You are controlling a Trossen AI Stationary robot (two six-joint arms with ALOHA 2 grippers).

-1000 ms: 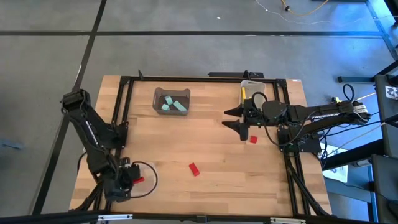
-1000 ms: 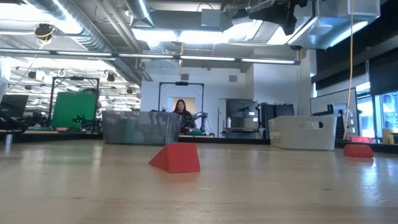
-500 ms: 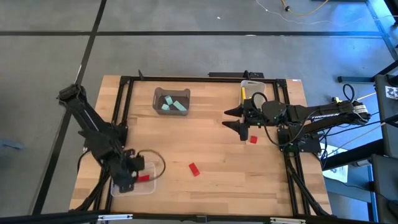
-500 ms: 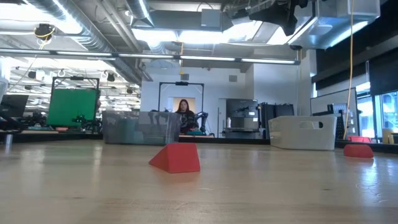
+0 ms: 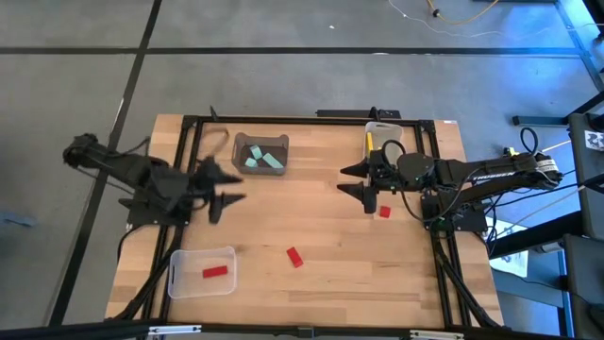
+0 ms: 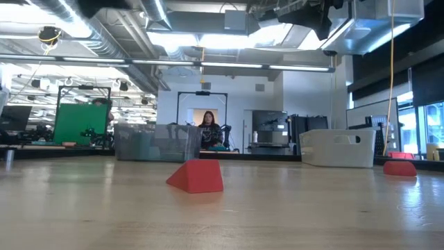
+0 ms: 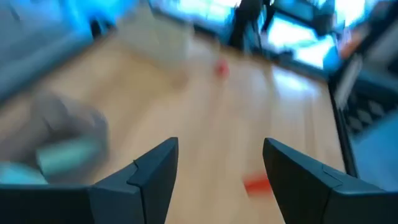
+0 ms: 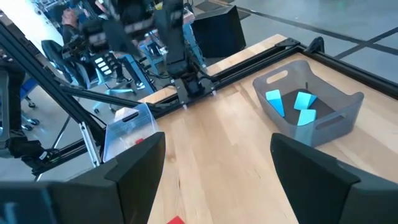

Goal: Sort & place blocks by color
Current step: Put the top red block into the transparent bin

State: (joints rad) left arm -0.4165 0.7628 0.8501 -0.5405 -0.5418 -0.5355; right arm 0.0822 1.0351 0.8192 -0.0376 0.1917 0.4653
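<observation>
- On the wooden tabletop point(image 5: 321, 283), a small flat red rectangular block point(image 5: 295, 256) lies alone, near the middle of the front half, its long axis slanted.
- It sits diagonally ahead of the left tool point(image 5: 225, 188), whose fingers are spread and empty; that arm looks nearer to it.
- The right tool point(image 5: 361, 179), also spread and empty, hovers just beside a second small red block point(image 5: 384, 212).
- One red block point(image 5: 215, 272) lies in the clear plastic bin point(image 5: 174, 280); mint green blocks point(image 5: 260, 160) lie in the grey bin point(image 5: 238, 144).
</observation>
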